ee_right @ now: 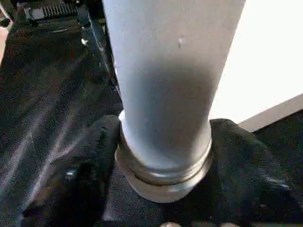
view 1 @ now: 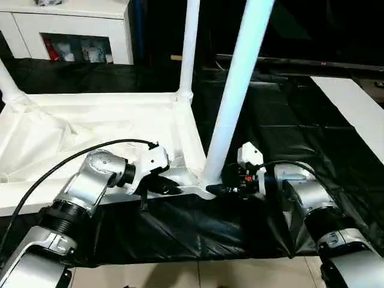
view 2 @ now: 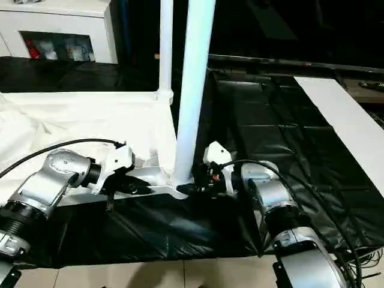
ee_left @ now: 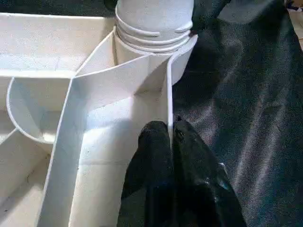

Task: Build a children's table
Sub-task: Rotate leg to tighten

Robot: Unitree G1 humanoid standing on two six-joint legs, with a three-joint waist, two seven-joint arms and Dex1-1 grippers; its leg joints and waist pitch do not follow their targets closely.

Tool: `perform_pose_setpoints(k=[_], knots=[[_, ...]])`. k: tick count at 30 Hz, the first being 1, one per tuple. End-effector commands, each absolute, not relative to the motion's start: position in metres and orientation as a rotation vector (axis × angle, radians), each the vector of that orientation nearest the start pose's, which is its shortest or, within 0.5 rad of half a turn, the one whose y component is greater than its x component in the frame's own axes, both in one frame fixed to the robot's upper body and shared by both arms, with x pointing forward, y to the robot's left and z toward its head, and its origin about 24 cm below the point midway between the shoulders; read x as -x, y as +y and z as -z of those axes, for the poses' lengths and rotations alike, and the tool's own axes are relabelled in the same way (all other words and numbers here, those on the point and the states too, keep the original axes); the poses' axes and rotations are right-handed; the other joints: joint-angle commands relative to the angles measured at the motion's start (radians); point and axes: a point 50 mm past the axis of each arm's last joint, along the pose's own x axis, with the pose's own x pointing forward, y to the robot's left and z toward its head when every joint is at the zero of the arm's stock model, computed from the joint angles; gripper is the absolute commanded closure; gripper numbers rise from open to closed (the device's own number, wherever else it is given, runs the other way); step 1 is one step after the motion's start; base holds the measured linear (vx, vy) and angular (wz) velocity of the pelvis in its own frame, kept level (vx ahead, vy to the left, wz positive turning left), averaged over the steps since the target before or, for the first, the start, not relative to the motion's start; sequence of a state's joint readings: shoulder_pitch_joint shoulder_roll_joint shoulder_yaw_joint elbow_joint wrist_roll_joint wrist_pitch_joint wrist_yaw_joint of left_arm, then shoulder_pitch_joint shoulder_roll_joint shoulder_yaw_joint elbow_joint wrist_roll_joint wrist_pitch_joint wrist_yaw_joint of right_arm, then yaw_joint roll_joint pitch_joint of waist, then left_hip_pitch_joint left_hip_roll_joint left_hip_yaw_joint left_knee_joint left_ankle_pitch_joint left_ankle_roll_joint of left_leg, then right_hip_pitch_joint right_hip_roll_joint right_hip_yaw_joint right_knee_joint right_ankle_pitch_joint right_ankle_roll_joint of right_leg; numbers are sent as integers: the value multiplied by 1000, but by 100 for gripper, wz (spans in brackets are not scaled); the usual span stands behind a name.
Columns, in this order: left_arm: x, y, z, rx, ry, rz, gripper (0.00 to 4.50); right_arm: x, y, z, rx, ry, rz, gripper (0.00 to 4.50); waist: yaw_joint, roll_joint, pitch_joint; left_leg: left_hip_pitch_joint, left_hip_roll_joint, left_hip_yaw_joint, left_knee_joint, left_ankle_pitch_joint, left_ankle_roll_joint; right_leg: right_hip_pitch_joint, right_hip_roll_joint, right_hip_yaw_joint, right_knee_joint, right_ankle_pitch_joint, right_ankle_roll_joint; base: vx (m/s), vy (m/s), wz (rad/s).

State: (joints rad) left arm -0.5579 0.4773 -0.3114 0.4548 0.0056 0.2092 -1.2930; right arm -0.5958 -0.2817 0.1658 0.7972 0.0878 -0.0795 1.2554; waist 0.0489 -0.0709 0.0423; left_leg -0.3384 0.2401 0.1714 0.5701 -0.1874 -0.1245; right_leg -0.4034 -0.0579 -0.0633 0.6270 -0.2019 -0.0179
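A white plastic table top [view 1: 90, 129] lies upside down, ribbed underside up, on a work table under a black cover [view 1: 288, 132]. Its long axis runs across the view, from the robot's left toward the middle.

Three white tubular legs stand up from its corner sockets. The near leg [view 1: 237, 90] rises from the near right corner, leaning slightly to the right as it goes up. Another leg [view 1: 189, 48] stands at the far right corner, and a third [view 1: 9, 84] at the far left.

The left gripper [ee_left: 171, 137] has its black fingers pressed together, pinching the thin rim wall of the top just beside the near socket. The right gripper [ee_right: 163, 156] has its fingers spread around the threaded base of the near leg, one on each side; they seem to touch it.

Behind stands a white cabinet [view 1: 72, 27]. A white panel [view 1: 354, 108] lies on the cover, far right.
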Motion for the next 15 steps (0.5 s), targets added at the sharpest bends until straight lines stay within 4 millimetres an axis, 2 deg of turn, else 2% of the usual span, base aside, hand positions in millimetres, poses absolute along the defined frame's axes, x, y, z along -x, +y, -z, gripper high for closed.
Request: perform_pose_setpoints(k=[1,5,8,9,11,12,15], knots=[[-303,149,-54,-449,576,1418,450,-320,-129,-45,222,275,-1343,108,3,8,-56,-5,-4,13,-52,-140,51,57,-63,47,-67,-87,-249,0,0,0],[-303,150,-54,-453,581,1418,450,-319,-129,-43,231,279,-1358,108,7,6,-56,-6,-5,14,-51,-129,54,58,-62,47,-65,-67,-250,0,0,0],[-304,152,-54,-457,584,1414,450,-319,-129,-43,234,282,-1367,108,9,7,-56,-5,-5,14,-52,-140,53,58,-63,47,-66,-85,-248,0,0,0],[-304,152,-54,-458,585,1414,450,-319,-129,-43,237,285,-1368,127,10,7,-56,-5,-5,14,-52,-140,52,57,-63,47,-67,-88,-247,0,0,0],[-304,153,-54,-460,586,1411,450,-319,-129,-43,233,284,-1368,127,10,7,-56,-5,-5,14,-52,-139,50,57,-62,47,-66,-88,-247,0,0,0],[-304,154,-54,-461,587,1410,450,-319,-129,-43,227,281,-1369,155,11,8,-56,-5,-5,14,-51,-135,50,58,-62,47,-65,-80,-247,0,0,0],[-305,154,-54,-463,586,1407,450,-319,-128,-43,229,270,-1368,165,11,6,-57,-6,-6,14,-51,-133,52,59,-62,47,-65,-78,-247,0,0,0]])
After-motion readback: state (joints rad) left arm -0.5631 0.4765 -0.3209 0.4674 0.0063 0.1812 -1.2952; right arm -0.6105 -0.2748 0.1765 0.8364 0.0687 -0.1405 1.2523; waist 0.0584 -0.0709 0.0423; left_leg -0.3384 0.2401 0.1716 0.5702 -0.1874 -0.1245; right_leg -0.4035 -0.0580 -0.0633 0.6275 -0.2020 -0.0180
